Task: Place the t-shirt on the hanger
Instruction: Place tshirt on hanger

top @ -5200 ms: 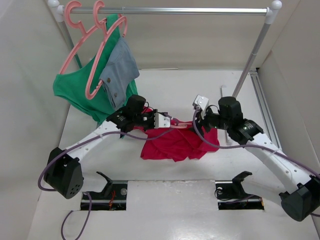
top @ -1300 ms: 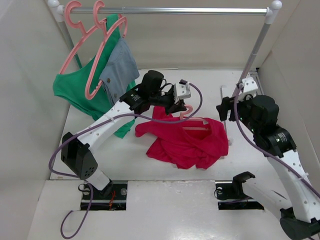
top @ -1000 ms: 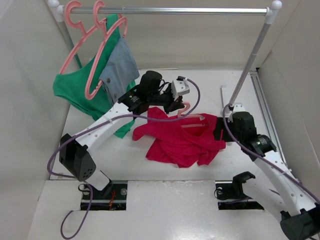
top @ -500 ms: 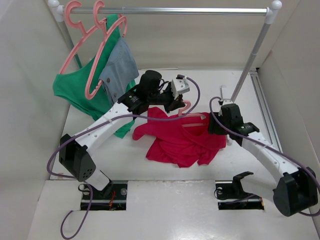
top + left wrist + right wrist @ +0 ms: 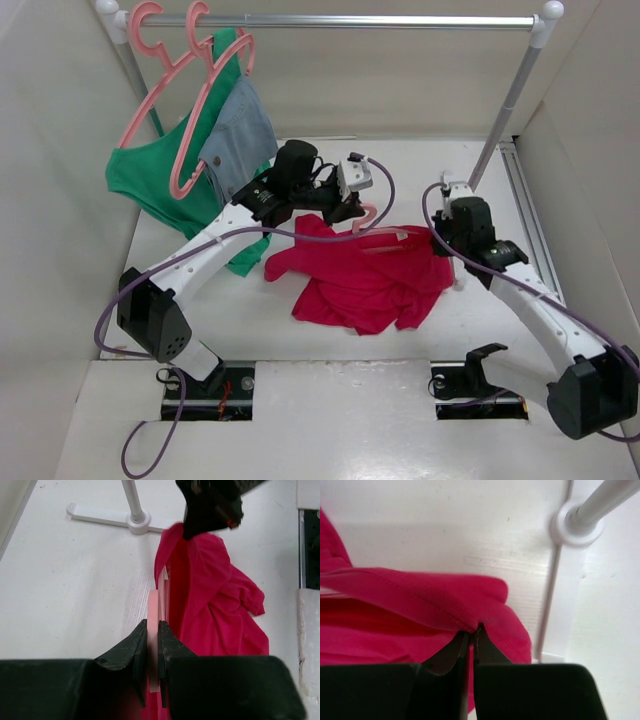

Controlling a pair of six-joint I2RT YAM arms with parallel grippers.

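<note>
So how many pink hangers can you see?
3. Two hangers are on the rail, top left, with the green garment and the grey-blue piece. The third hanger sits in the t-shirt, pinched by the left gripper.

The table (image 5: 420, 170) is a flat white surface. The t-shirt (image 5: 365, 285) lies crumpled on it and spans the gap between the left gripper (image 5: 352, 208) and the right gripper (image 5: 440, 238).

The right jaws are closed on the far right edge of the cloth, and that edge is lifted off the surface. The rest of the cloth sags to the table on the near side of both pairs of jaws.

The left jaws are clamped on the hanger (image 5: 153, 607), which is touching the cloth.

The white rack foot (image 5: 107, 519) rests on the table beyond both pairs of jaws, nearest the right pair. A white rail (image 5: 527, 200) runs along the table edge, to the right of the right jaws.
</note>
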